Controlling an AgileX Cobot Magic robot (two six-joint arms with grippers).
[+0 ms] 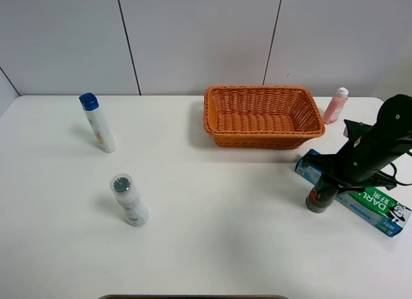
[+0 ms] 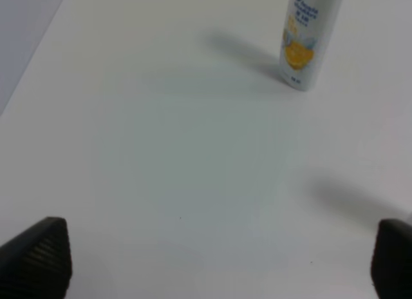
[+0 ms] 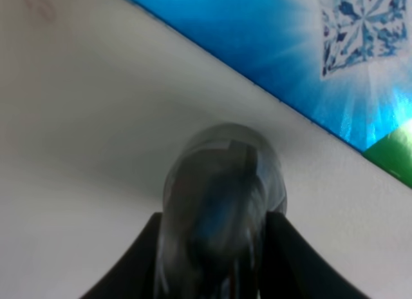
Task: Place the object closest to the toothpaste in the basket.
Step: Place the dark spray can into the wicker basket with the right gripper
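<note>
The blue and green toothpaste box (image 1: 360,196) lies flat at the right of the table and also shows in the right wrist view (image 3: 290,54). A small dark bottle (image 1: 317,200) stands upright just beside its near long edge. My right gripper (image 1: 323,186) reaches down over this bottle; in the right wrist view its fingers (image 3: 154,247) press against both sides of the bottle (image 3: 222,189). The orange wicker basket (image 1: 257,88) stands empty at the back centre. My left gripper (image 2: 215,260) is open and empty over bare table.
A pink bottle (image 1: 335,106) stands right of the basket. A white bottle with a blue cap (image 1: 98,123) stands at the back left, also in the left wrist view (image 2: 308,35). A white bottle with a clear cap (image 1: 129,199) stands at the front left.
</note>
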